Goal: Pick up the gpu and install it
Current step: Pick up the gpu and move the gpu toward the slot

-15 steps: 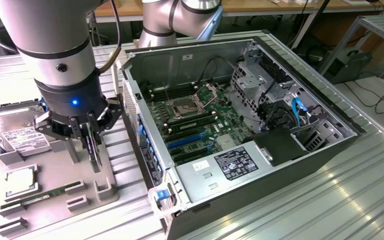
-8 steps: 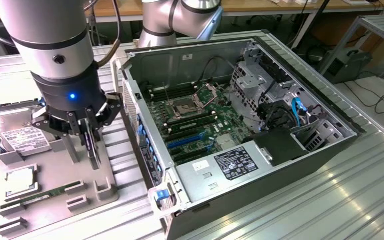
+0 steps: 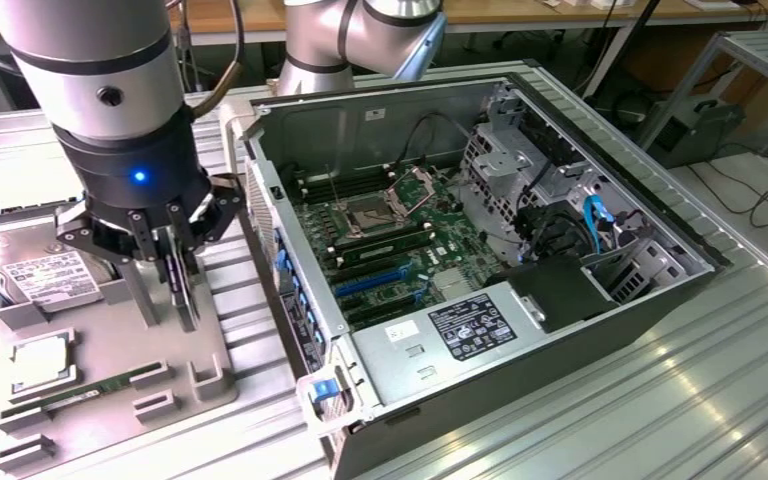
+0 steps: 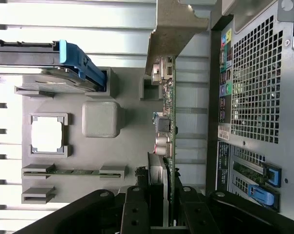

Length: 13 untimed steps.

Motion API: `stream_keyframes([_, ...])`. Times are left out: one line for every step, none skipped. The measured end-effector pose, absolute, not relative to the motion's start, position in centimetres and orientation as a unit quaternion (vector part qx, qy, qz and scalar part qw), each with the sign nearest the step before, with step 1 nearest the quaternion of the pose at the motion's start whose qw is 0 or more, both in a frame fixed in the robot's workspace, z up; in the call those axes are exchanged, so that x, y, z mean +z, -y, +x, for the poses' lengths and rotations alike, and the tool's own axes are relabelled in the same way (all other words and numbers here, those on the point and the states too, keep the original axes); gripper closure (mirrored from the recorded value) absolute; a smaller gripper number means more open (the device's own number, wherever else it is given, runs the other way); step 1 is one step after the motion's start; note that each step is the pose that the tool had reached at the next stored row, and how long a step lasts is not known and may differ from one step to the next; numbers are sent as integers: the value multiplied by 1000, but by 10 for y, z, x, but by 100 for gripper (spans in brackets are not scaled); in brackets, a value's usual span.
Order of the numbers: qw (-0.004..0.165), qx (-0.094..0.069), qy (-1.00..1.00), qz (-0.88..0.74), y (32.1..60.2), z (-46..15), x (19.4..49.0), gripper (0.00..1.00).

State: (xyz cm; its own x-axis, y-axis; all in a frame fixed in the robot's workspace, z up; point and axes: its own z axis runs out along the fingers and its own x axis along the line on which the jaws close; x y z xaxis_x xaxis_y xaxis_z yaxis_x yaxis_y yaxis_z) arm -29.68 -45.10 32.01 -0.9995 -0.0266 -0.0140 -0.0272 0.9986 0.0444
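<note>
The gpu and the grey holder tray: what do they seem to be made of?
The gpu: a green circuit board, likely fibreglass laminate, with small soldered parts and a dull silvery metal end bracket. The grey holder tray: probably matte plastic, going by its even dull grey and rounded blocks.

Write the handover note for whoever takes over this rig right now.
Pincer: shut on the gpu, which stands on edge between its fingers.
Gpu: at the grey parts tray, on the side next to the open computer case. I cannot tell whether it has lifted clear of its holder.
Done: the gpu is grasped.
Left: the install. The gpu is not yet in the case or on the motherboard.
</note>
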Motion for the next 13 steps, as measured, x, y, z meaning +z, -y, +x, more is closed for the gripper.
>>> stream_keyframes([7,22,-1000,-13,451,-297,322,72])
stream_keyframes([7,22,-1000,-13,451,-297,324,72])
stream_keyframes([7,22,-1000,-13,451,-297,325,72])
stream_keyframes([7,22,-1000,-13,451,-297,327,72])
stream_keyframes([7,22,-1000,-13,451,-297,328,72])
stream_keyframes([7,22,-1000,-13,451,-297,330,72])
stream_keyframes([7,22,-1000,-13,451,-297,331,72])
stream_keyframes([7,22,-1000,-13,451,-297,333,72])
stream_keyframes([7,22,-1000,-13,451,-297,334,72])
stream_keyframes([7,22,-1000,-13,451,-297,336,72])
stream_keyframes([7,22,-1000,-13,451,-297,338,72])
stream_keyframes([7,22,-1000,-13,451,-297,340,72])
stream_keyframes([7,22,-1000,-13,451,-297,342,72])
